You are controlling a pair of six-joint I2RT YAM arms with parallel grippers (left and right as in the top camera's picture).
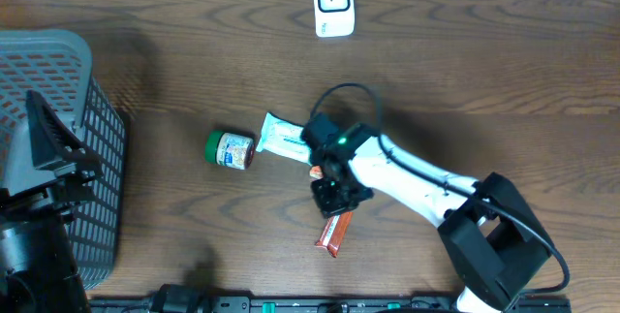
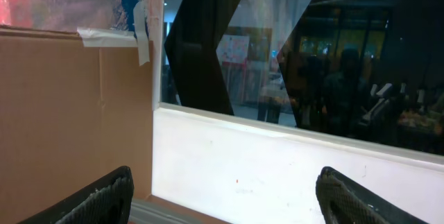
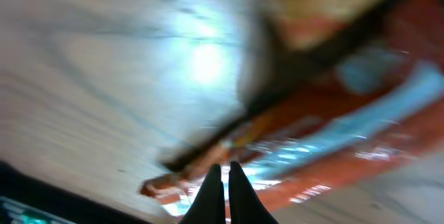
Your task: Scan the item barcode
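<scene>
A red-orange snack wrapper [image 1: 333, 233] lies flat on the wooden table near the front. My right gripper [image 1: 336, 197] hovers just above its far end, shut with nothing between the fingers. In the blurred right wrist view the shut fingertips [image 3: 223, 172] point down at the shiny red and blue wrapper [image 3: 333, 148]. A white and teal tube [image 1: 283, 138] and a small jar with a green lid [image 1: 229, 149] lie left of the right arm. A white scanner [image 1: 333, 4] stands at the table's far edge. My left gripper [image 2: 225, 189] is open and empty, facing a wall.
A grey mesh basket [image 1: 92, 139] fills the table's left side, with the left arm [image 1: 48, 148] over it. The right arm's black elbow [image 1: 499, 245] sits at the front right. A black cable [image 1: 351, 90] loops above the right wrist.
</scene>
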